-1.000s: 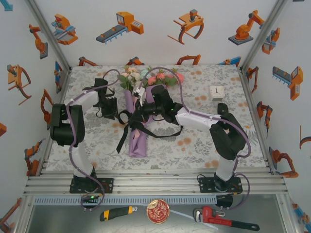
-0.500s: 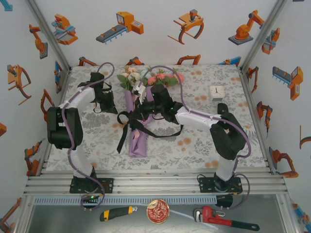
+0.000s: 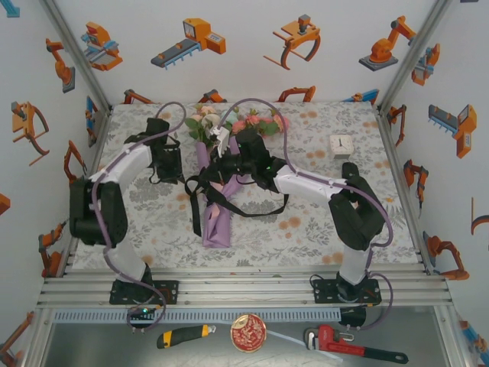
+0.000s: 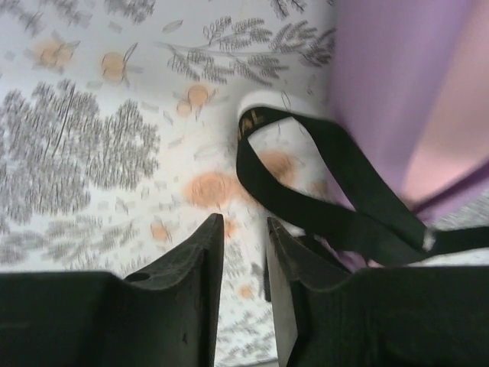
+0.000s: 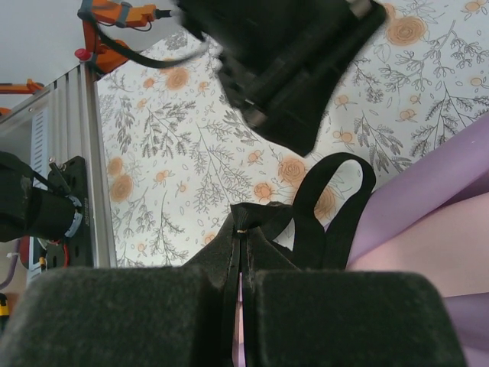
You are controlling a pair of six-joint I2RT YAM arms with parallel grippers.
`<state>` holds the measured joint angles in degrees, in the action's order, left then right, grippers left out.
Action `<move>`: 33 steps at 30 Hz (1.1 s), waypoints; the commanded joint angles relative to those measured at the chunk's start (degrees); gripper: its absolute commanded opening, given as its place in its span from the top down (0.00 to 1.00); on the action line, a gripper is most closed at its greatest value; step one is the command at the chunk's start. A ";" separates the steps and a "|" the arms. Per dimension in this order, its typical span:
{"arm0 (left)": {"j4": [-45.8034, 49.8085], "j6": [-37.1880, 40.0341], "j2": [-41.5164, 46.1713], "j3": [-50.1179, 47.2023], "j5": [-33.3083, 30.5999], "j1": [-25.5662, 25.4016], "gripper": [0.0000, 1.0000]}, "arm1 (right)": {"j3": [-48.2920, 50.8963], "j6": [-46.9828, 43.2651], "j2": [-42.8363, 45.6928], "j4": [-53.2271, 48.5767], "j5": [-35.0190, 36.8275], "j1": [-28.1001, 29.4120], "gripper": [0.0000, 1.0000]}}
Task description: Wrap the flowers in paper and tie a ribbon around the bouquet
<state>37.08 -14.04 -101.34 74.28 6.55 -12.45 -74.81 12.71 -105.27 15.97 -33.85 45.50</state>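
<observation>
Tying looks like the step in hand. The long, narrow black fabric ribbon [image 4: 367, 195] already crosses the bouquet [image 3: 204, 159]. Its lilac-purple paper [image 3: 217, 229] cone, pink on the reverse, lies on the floral-print table [image 3: 321, 222], with the pink, white and pale blue artificial flowers [image 3: 229, 124] at the far end.

The right gripper [image 5: 243, 267] is clamped on a bunched part of the ribbon, the strands pinched in the seam between its pads. The paper lies just to its right, and a free loop of ribbon stands just ahead of it and to the right.

The left gripper [image 4: 243, 225] has its jaws only narrowly apart, with nothing between them. What looks like the same loop stands up off the table just ahead of its fingertips and to their right, and the paper is beyond that.

To do this well, the left gripper probably needs to spread wider and come in at the loop's height. It should then take the flat strip across its width near the bend of the loop, staying clear of the paper edge. The right gripper should hold firm so the ribbon stays taut. Any pull is best directed along the table and away from the cone, gently, because the floppy strip can slip and the light bouquet could drag or crumple.
</observation>
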 commanded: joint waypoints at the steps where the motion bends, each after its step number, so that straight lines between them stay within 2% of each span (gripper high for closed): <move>1: -0.53 5.84 -5.96 4.77 -0.42 -0.38 0.62 | -0.56 0.91 -0.40 2.18 -0.81 -0.26 1.00; 5: -0.69 5.29 -11.07 7.68 3.15 -0.39 0.58 | 0.14 1.17 -0.11 2.05 -0.08 -0.28 1.00; 9: -0.66 4.46 -13.73 8.26 5.33 -0.45 0.61 | 0.12 1.33 -0.28 1.46 -0.30 -0.26 1.00; 11: 0.50 4.38 -14.47 8.25 4.50 -0.47 0.71 | -0.22 1.31 -0.46 1.18 -0.23 -0.24 1.00; 14: 1.46 4.71 -13.70 7.03 4.02 -0.25 0.98 | -0.92 1.51 -0.62 0.83 0.89 -0.26 1.00; 15: 1.80 4.45 -12.56 6.27 4.08 -0.02 1.00 | -1.29 1.45 -0.76 0.46 1.53 -0.31 1.00; 18: 4.68 0.95 -7.53 3.63 3.69 1.13 1.00 | -3.11 1.85 -1.14 -2.29 5.16 -0.33 1.00; 21: 6.76 -3.25 -0.74 -0.84 6.79 1.47 1.00 | -5.54 3.49 -2.48 -5.76 10.07 -0.41 1.00; 24: 7.26 -8.29 6.75 -6.11 9.05 1.00 1.00 | -8.43 4.90 -4.89 -8.66 12.07 -0.41 1.00; 30: 14.21 -13.24 16.32 -10.17 3.40 1.19 1.00 | -14.71 7.27 -11.70 -11.46 13.98 -0.41 1.00; 33: 15.41 -15.36 18.45 -9.94 7.78 0.98 1.00 | -19.70 8.53 -15.95 -14.47 15.23 -0.41 1.00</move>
<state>48.21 -25.23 -84.33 65.06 11.99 -11.31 -90.15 18.83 -118.37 5.21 -21.10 45.39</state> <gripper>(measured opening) 0.008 0.003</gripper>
